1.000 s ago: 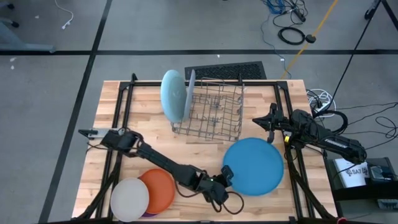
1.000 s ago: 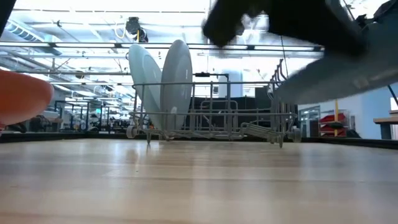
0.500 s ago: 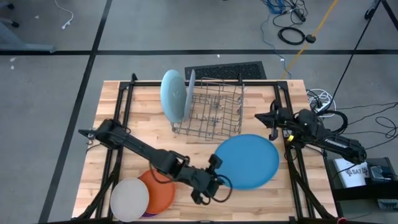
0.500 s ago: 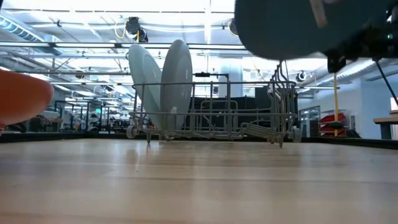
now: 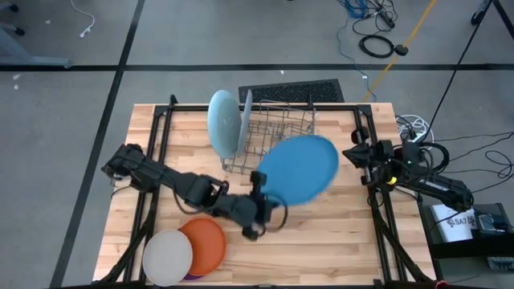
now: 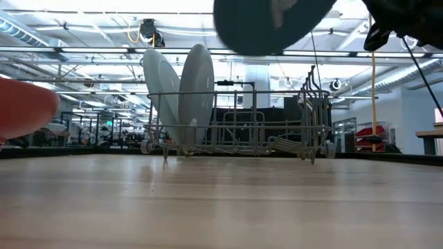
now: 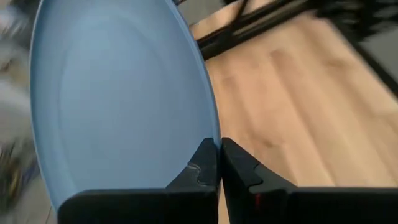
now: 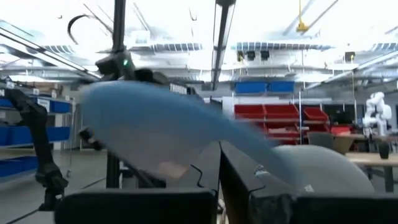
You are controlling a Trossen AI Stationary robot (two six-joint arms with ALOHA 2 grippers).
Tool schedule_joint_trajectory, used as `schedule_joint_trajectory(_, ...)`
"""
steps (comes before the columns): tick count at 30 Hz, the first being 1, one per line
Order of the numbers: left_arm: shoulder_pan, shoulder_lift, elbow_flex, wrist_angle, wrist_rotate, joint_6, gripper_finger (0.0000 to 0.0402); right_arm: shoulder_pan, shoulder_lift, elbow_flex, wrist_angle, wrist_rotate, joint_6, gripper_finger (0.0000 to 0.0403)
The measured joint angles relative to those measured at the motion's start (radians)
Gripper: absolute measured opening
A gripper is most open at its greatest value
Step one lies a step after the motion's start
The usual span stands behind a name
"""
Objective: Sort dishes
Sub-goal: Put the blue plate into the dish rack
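I am lifting the darker blue plate [image 5: 298, 168] above the desk [image 5: 337, 233], my left hand [image 5: 259, 178] clamped on its rim, carrying it toward the wire rack [image 5: 277, 136]; my right hand [image 5: 354, 154], closed and empty, is waiting alongside.

From my station, the table [image 5: 337, 233] reads as butcher-block wood, pale strips with a smooth, faintly satin finish that catches the ceiling light in the low view. On it, the dish rack [image 5: 281, 140] is thin grey metal wire, dull rather than shiny. The blue plate [image 5: 299, 168] just beside the rack looks like smooth matt plastic, evenly coloured; up close in the left wrist view its face has a soft sheen. The two pale plates [image 5: 225, 122] standing in the rack look like the same smooth plastic, and so do the orange plate [image 5: 207, 241] and the off-white plate [image 5: 167, 257] well away from the rack. I see the left gripper [image 7: 219, 163] fingers as matt black plastic.
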Motion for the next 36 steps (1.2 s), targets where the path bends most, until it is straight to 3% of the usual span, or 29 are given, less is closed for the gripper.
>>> schedule_joint_trajectory(5,0.073,-0.025,0.000,-0.035,-0.044,-0.210,0.0000,0.000,0.000,0.000,-0.024,0.004,-0.005,0.0004)
schedule_joint_trajectory(10,0.155,-0.038,0.000,0.017,-0.045,-0.317,0.0000,0.000,0.000,0.000,-0.042,0.005,-0.019,0.0004)
schedule_joint_trajectory(23,0.368,-0.054,-0.083,0.314,0.206,-0.451,0.0000,-0.001,0.001,0.000,-0.060,0.008,-0.031,0.0004)
schedule_joint_trajectory(31,0.430,-0.074,-0.168,0.367,0.221,-0.505,0.0000,-0.001,0.001,0.000,-0.063,0.008,-0.031,0.0004)
schedule_joint_trajectory(36,0.464,-0.144,-0.284,0.480,0.221,-0.546,0.0000,-0.001,0.000,0.000,-0.071,0.008,-0.035,0.0004)
